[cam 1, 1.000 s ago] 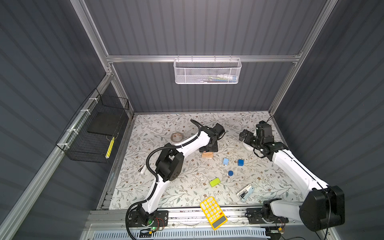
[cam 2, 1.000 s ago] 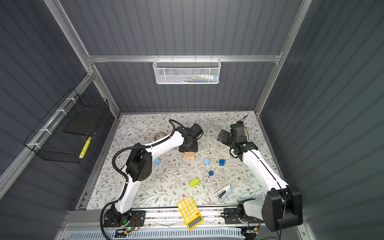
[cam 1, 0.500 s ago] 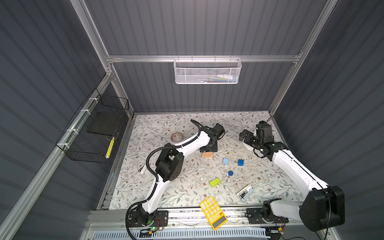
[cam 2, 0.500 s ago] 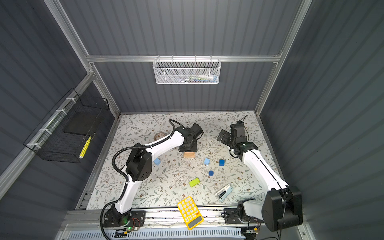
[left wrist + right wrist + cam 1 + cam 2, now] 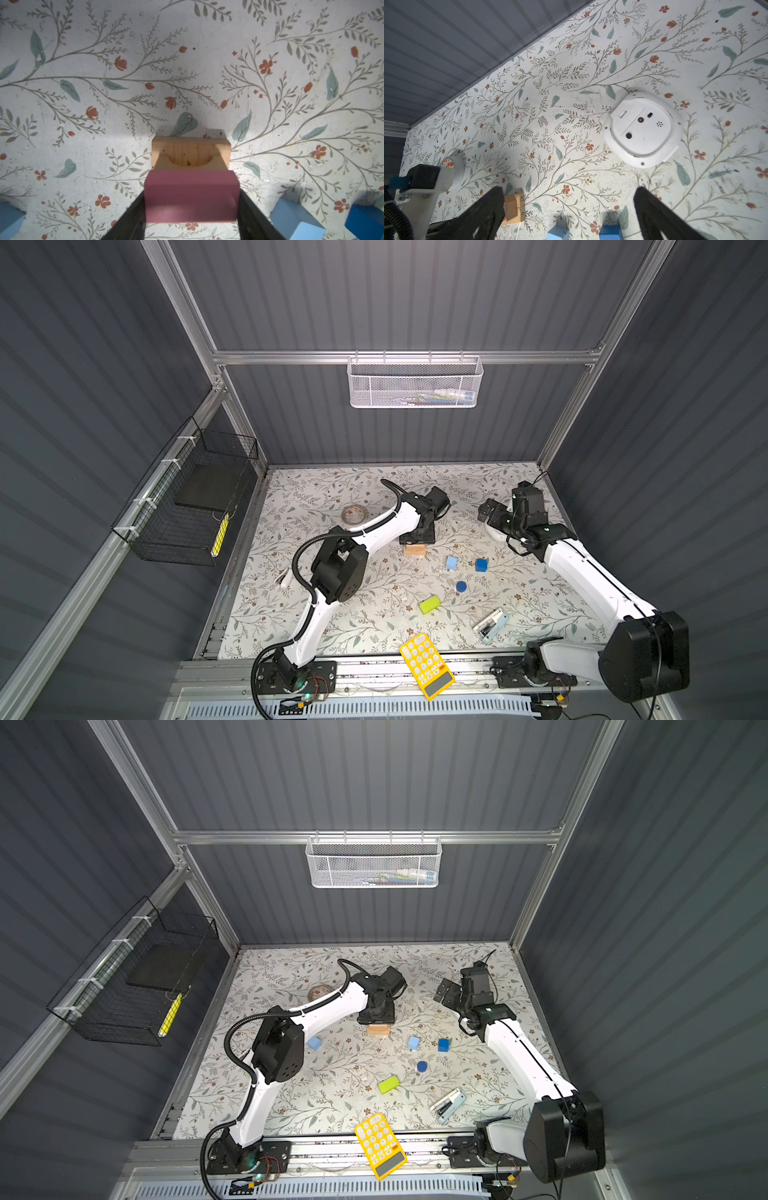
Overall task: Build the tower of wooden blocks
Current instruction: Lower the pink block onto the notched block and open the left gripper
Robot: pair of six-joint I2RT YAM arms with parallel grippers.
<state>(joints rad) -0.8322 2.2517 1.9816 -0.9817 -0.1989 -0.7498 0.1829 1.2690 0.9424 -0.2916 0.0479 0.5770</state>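
The left gripper (image 5: 191, 209) clasped the pink wooden bar (image 5: 191, 193) just over the stacked tan wooden blocks (image 5: 191, 150), apparently to seat it as the next layer, while the right gripper (image 5: 569, 194) hung wide open and empty, well apart from that stack.

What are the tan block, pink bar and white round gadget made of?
The tan block: bare wood, unfinished; grain lines and dark specks show.
The pink bar: probably wood too, under flat matte paint; no grain visible, so uncertain.
The white gadget: moulded plastic, smooth semi-matte; hatch seam, screw recesses, speaker holes.
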